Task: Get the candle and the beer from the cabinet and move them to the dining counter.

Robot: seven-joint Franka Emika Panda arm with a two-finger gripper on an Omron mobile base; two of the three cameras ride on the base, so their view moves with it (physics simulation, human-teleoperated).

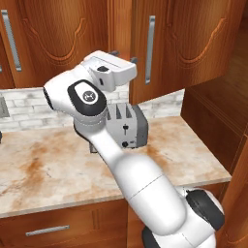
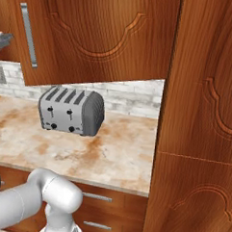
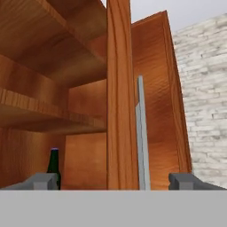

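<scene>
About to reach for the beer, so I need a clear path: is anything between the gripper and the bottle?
Yes. The cabinet door's edge with its handle stands between the open gripper's fingertips; the beer sits inside, left.

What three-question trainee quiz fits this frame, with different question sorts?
1. True or false: the dark green-black glass beer bottle with purple cap stands inside the reddish-brown wooden wall cabinet.
2. The end effector is: A) open and empty, B) shut on the bottle, C) shut on the handle.
3. Fill in: the grey metal four-slot ______ sits on the beige marble counter.

Key: 1 true; 2 A; 3 toaster.
</scene>
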